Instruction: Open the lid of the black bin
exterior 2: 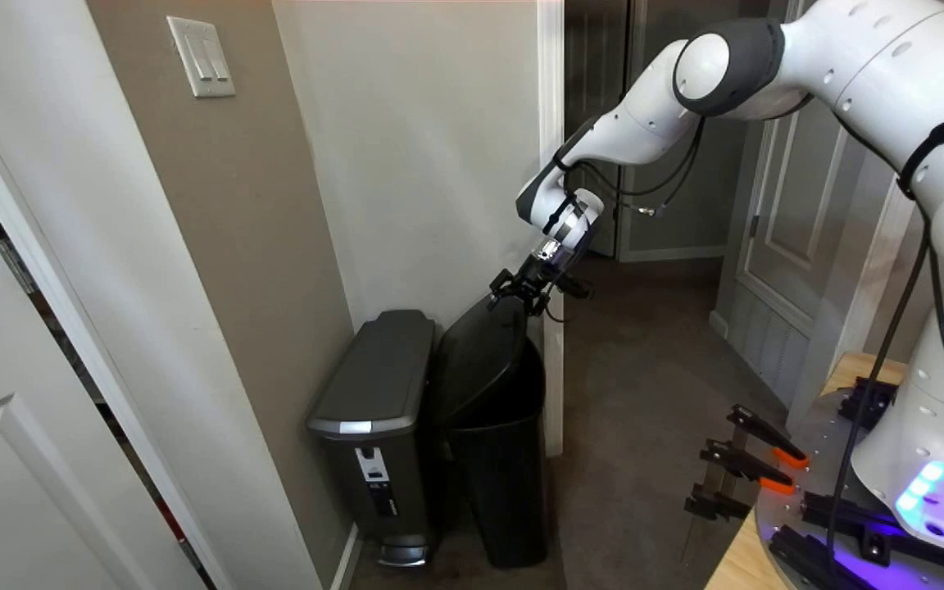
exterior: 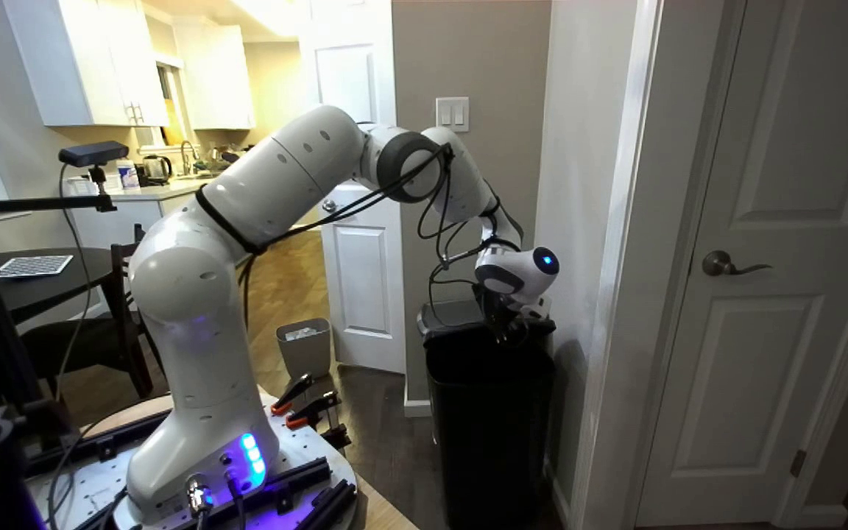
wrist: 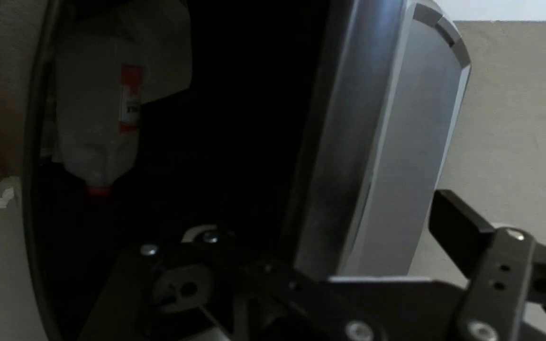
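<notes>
The black bin [exterior 2: 505, 492] stands beside a wall; it also shows in an exterior view [exterior: 490, 449]. Its lid [exterior 2: 476, 360] is raised and tilted, leaving a dark opening. In the wrist view I look down into the bin, where a white jug [wrist: 95, 109] with a red cap lies. A glossy dark strip, apparently the lid [wrist: 339, 132], runs between my fingers. My gripper [exterior 2: 517, 297] is at the lid's upper edge, with fingers spread [wrist: 334, 222]. It also shows above the bin in an exterior view [exterior: 506, 324]. I cannot tell whether a finger touches the lid.
A grey step bin [exterior 2: 378, 369] stands close against the black bin; its top [wrist: 405, 118] shows in the wrist view. Walls [exterior 2: 415, 180] stand close behind both bins. A small wastebasket [exterior: 305, 353] is on the floor. Clamps [exterior: 313, 408] stick out from my table's edge.
</notes>
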Motion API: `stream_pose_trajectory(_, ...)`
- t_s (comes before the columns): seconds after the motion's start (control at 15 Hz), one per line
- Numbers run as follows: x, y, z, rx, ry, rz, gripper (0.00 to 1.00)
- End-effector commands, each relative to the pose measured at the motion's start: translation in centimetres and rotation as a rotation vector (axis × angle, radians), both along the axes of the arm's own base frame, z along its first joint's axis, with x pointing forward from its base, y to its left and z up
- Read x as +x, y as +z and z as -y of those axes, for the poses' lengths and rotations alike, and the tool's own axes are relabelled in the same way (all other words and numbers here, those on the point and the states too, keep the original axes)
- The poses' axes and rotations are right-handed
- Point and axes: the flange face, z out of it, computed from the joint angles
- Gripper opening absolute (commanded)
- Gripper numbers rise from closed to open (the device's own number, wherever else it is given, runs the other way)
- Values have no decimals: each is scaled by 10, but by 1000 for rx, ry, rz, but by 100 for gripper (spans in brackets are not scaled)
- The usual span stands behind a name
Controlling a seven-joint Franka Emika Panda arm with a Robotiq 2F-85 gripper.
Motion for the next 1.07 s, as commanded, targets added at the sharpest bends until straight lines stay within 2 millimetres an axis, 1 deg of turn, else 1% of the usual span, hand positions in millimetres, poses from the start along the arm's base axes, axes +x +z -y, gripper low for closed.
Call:
stream_pose_trajectory(0.0, 6, 21, -22, -51, 1, -3, 100)
stream_pose_trajectory(0.2, 12, 30, -28, -95, -3, 20, 100)
stream_pose_trajectory(0.67, 16, 40, -34, -158, -6, 55, 100)
stream_pose_trajectory(1.0, 19, 56, -47, -199, -2, 87, 100)
